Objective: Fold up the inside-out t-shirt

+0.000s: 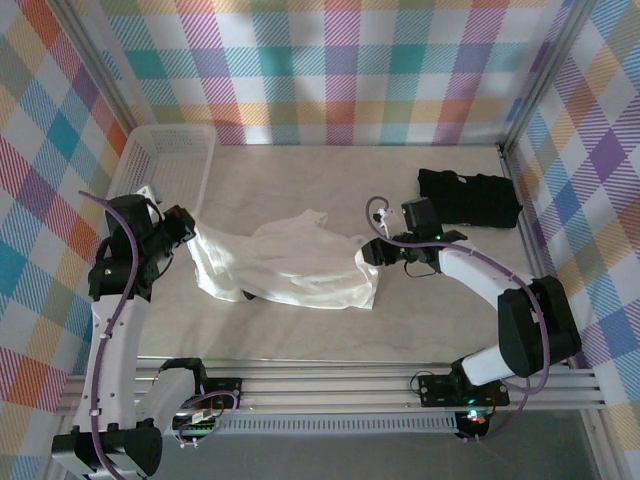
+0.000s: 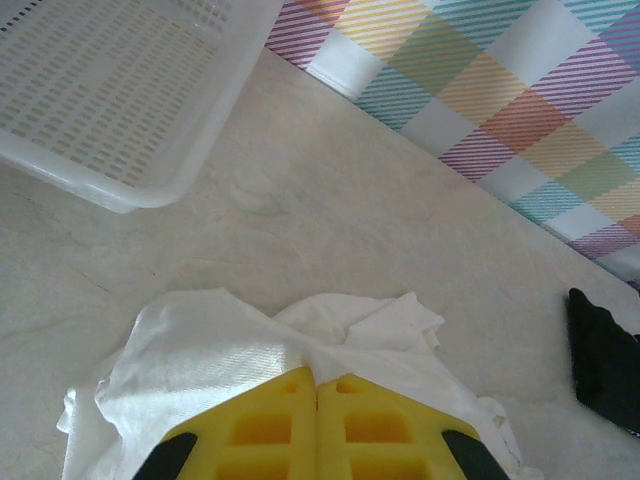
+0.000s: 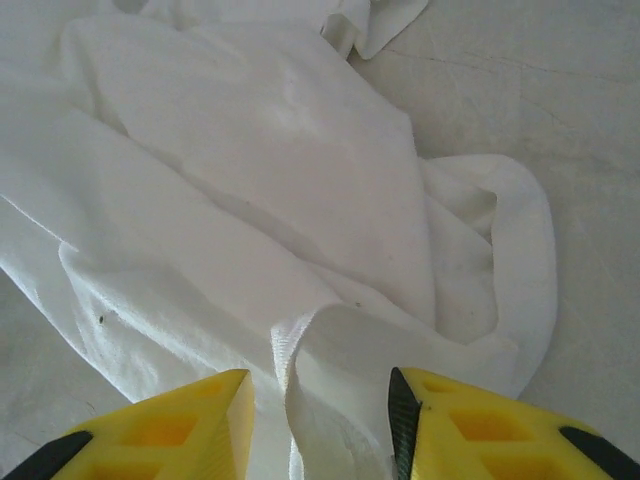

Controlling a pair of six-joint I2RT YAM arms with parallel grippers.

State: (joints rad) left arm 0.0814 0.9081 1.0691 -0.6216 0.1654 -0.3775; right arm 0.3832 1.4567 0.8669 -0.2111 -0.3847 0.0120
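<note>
The inside-out t-shirt (image 1: 285,265) lies crumpled in a loose white heap on the table between the two arms. At the heap's left edge, my left gripper (image 1: 192,232) is shut on a pinch of the cloth; in the left wrist view the yellow fingers (image 2: 270,420) meet with the t-shirt (image 2: 200,340) gathered at the tips of the gripper (image 2: 318,378). My right gripper (image 1: 366,253) is at the heap's right edge. In the right wrist view it (image 3: 320,385) stands open, a raised hem fold of the t-shirt (image 3: 250,150) between the fingers.
A white slotted basket (image 1: 175,130) sits at the back left, close to the left arm, also in the left wrist view (image 2: 100,90). A black folded garment (image 1: 468,197) lies at the back right, behind the right arm. Checked walls close in the table.
</note>
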